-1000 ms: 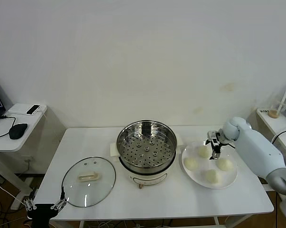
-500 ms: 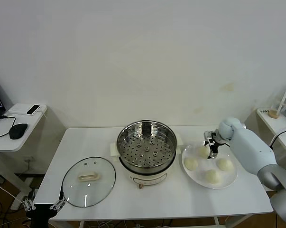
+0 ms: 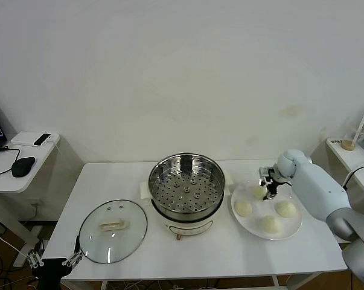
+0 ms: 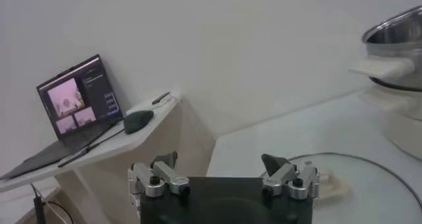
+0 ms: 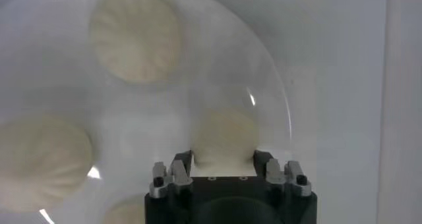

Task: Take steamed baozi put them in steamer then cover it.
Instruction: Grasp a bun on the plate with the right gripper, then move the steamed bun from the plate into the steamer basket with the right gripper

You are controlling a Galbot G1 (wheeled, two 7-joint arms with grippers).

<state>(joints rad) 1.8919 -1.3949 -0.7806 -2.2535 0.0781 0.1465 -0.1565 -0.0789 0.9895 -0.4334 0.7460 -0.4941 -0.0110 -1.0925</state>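
I saw a side desk with laptop [image 4: 76, 110] by the plain wall; my left tool [image 3: 54, 261] hung wide just off the near edge of the white surface [image 3: 133, 181], near the round clear glass cover [image 3: 113, 223]. The shiny steel steamer [image 3: 186, 185] stood centre. My right tool [image 3: 270, 191] had clamped one cream-white steamed baozi [image 5: 224, 138] on the flat white plate [image 3: 293, 230].

The left end effector [image 4: 224, 179] hangs with its fingers spread wide, just off the near edge of the white desk [image 4: 297, 130]. The glass cover [image 4: 359, 179] lies flat on that desk beside it. Beyond the cover stands the steamer [image 4: 395, 60]. Well off from the steamer, an open laptop [image 4: 72, 107] and a dark mouse [image 4: 137, 120] sit on a side table [image 4: 99, 154].
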